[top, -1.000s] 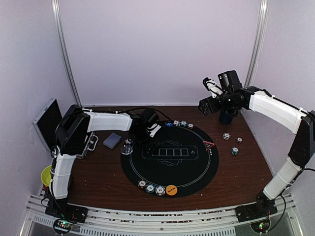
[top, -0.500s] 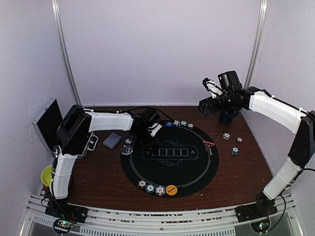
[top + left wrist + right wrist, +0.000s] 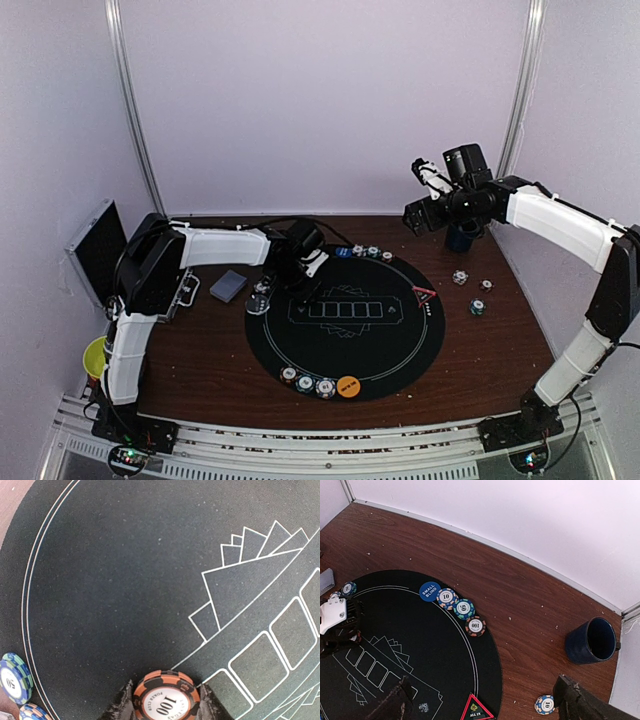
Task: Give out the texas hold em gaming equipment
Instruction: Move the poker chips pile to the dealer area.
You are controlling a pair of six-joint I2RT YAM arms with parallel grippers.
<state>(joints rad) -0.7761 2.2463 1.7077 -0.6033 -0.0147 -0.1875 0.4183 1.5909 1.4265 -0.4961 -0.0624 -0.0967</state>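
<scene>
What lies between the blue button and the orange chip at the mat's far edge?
A 10 chip and a 50 chip, seen in the right wrist view.

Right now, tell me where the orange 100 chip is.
Left wrist view, bottom centre: the orange 100 chip is clamped in the left tool, on or just above the black mat, left of the printed card boxes.

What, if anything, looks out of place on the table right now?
Three poker chips lie scattered on the bare wood right of the black mat, apart from each other, while most remaining chips sit in rows along the mat's edge. Nothing looks spilled or damaged.
</scene>
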